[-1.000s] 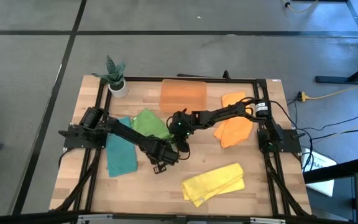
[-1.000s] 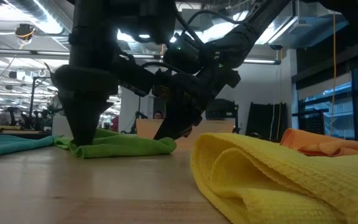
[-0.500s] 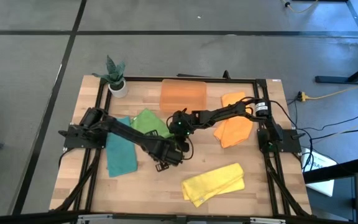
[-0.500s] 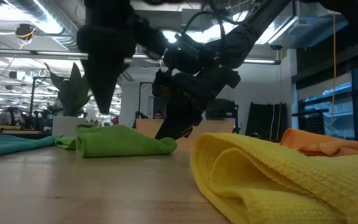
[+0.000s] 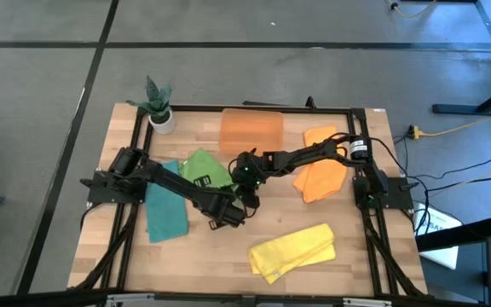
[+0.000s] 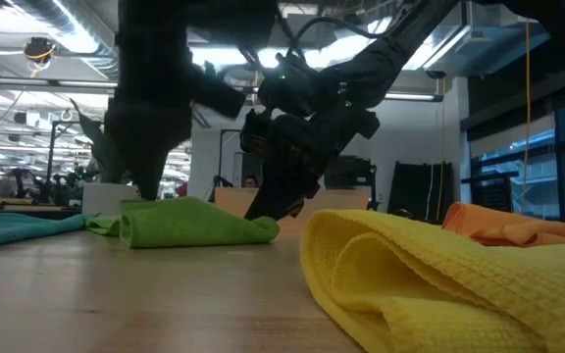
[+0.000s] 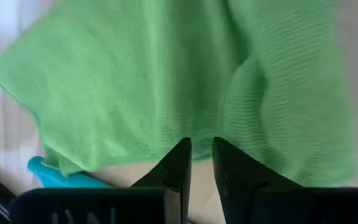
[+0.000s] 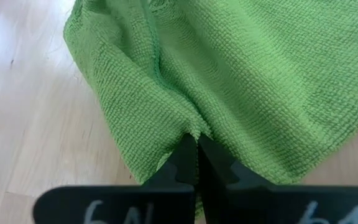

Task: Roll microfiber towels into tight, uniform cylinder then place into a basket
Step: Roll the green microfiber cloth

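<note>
The green towel lies crumpled on the table left of centre, its left end folded up thick in the low view. My left gripper hovers steeply over the towel's near edge. It is narrowly open with nothing between its fingers; whether the tips touch the cloth, I cannot tell. My right gripper is shut on the towel's right end. The orange basket stands at the far edge. Teal, yellow and orange towels lie around. My right gripper pinches a small pucker of the green towel between its shut fingertips, close to the towel's edge. The fingers slant down from the table's right side. The towel stays lying on the table, with a ridge of cloth running away from the tips.
A white pot with a green plant stands at the far left corner. A black frame borders the wooden table. The yellow towel fills the near right. Bare wood shows between the green and yellow towels.
My left gripper has risen from the table at the green towel's left end, tipped steeper, then sunk a little toward the cloth again. The towel's left end, flat under the gripper before, now lies folded up thicker; its right end has stayed put under my right gripper.
</note>
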You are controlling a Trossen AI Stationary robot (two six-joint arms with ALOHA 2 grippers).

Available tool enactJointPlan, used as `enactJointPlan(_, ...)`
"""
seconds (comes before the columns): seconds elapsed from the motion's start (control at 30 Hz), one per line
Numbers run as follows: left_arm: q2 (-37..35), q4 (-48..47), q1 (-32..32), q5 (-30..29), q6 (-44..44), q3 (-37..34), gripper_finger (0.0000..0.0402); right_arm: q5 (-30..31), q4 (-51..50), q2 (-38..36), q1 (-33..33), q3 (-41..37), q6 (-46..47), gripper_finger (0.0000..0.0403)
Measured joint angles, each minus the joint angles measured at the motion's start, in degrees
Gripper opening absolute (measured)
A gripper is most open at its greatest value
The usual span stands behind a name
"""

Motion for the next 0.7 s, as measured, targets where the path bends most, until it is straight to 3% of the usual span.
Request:
enactJointPlan(0.47,0.0,12.1,-1.1,4.3,8.7,-2.0,0.0057,-0.7,-0.1,0.0,0.0,0.0,-0.9,0.0008)
enactJointPlan(0.7,0.0,12.0,-0.9,6.0,8.8,-2.2,0.0057,-7.3,-0.4,0.2,-0.1,-0.1,-1.7,0.0049)
